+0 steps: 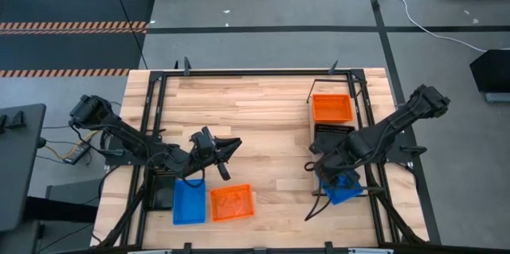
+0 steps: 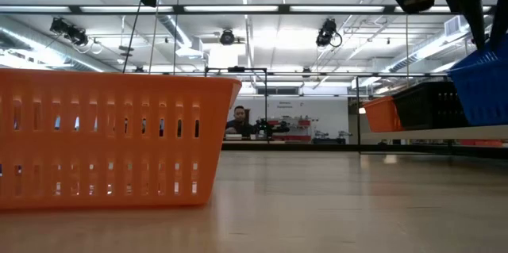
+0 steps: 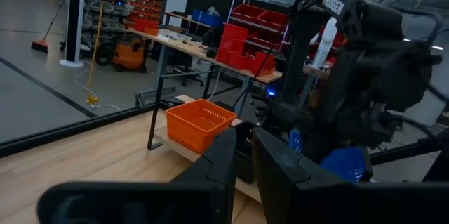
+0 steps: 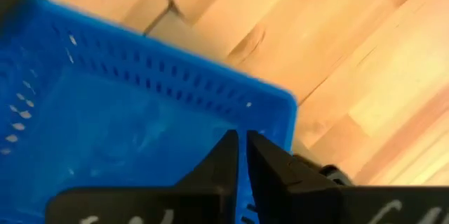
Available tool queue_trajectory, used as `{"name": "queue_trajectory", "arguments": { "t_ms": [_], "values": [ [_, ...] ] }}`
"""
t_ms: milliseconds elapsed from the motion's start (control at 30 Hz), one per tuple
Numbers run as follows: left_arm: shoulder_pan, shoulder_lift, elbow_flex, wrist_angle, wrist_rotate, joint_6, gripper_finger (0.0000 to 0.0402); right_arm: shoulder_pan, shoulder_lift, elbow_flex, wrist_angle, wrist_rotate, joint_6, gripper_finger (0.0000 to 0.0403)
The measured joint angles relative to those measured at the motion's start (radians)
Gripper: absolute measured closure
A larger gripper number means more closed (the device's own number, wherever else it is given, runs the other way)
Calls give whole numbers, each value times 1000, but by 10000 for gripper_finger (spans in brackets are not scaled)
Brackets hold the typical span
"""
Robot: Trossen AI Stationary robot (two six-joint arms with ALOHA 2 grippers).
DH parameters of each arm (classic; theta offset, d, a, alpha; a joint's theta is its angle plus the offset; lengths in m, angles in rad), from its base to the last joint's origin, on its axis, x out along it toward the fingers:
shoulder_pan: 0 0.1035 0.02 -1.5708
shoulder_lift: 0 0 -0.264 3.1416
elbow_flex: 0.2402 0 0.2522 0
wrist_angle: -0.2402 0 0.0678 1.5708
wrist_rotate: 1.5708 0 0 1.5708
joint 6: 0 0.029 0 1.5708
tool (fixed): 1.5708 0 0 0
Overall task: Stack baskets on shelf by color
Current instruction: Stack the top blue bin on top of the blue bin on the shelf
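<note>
On the left side of the table (image 1: 263,127), the left gripper (image 1: 225,154) hangs over bare wood just beyond two baskets lying near the front edge: a blue basket (image 1: 189,201) and, touching its right side, an orange basket (image 1: 232,203), which also fills the left of the low view (image 2: 111,138). In the left wrist view this gripper's fingers (image 3: 280,175) sit close together with only a thin slit between them and nothing held, so it is clenched and empty (image 3: 242,161). Farther right stands the shelf (image 1: 339,138), a light board in a black wire frame running from far to near along the table's right side. On its far end rests another orange basket (image 1: 331,107), and just nearer, touching it, a black basket (image 1: 335,133); the low view shows the same pair side by side on the raised board (image 2: 432,134). At the shelf's near end the right gripper (image 1: 333,176) is shut over a second blue basket (image 1: 344,188), not holding its rim. The right wrist view shows the narrow fingers (image 4: 270,171) closed over the inside of the perforated blue basket (image 4: 140,119), with wood beneath. In the low view that blue basket (image 2: 484,82) appears tilted and resting on the board. A person (image 2: 237,120) sits in the room behind.
</note>
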Motion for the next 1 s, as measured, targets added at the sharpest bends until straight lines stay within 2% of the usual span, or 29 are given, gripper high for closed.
{"name": "queue_trajectory", "arguments": {
  "t_ms": [167,400,533,667,800,1000],
  "values": [
    [0,0,0,0,0,1,349,1,0,-25,-13,18,-2,350],
    [2,0,0,0,0,11,349,19,0,105,-53,17,91,286],
    [2,0,0,0,0,11,349,8,0,157,-232,62,255,257],
    [2,0,0,0,0,10,349,-20,0,160,-417,51,516,243],
    [2,0,0,1,0,10,349,-32,-7,160,-408,9,624,241],
    [2,0,1,1,0,7,349,-40,-10,161,-400,0,724,242]
  ]
}}
